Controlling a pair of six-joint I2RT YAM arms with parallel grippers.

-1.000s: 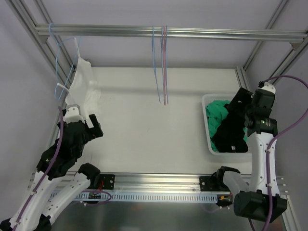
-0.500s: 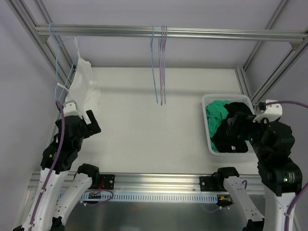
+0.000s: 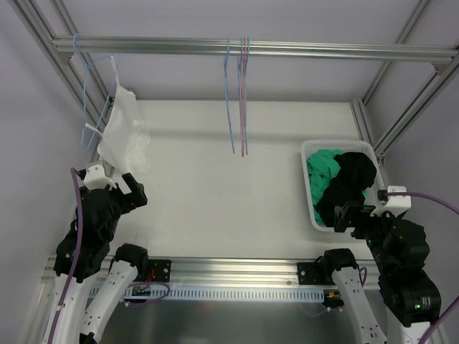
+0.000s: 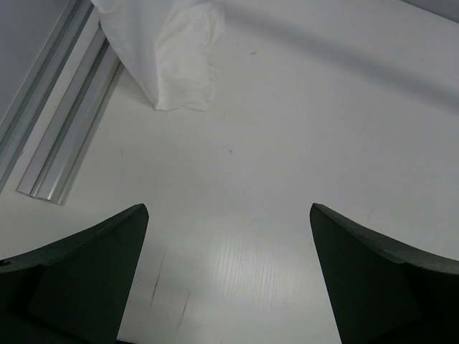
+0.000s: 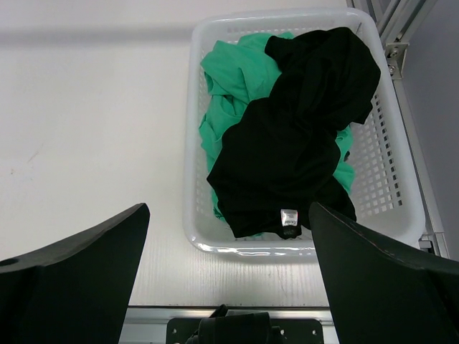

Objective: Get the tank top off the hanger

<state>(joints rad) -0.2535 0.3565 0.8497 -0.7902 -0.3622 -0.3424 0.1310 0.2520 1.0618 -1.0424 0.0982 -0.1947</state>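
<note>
White tank top point(image 3: 123, 129) is on a pale blue hanger point(image 3: 87, 93) at the left end of the rail point(image 3: 287, 49), with its hem bunched down at the tabletop point(image 3: 215, 186). Left pincer point(image 3: 115, 188) is under that end of the rail, near the fabric but not touching, jaws wide, empty. Right pincer point(image 5: 228, 208) is under the rail's right end, over the basket point(image 5: 301, 247) of green and black clothes, also spread, holding nothing. Two bare hangers point(image 3: 240, 100) mid-rail.

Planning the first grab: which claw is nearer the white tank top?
Left. The left claw sits just short of the white tank top; the right claw is far across, by the basket.
</note>
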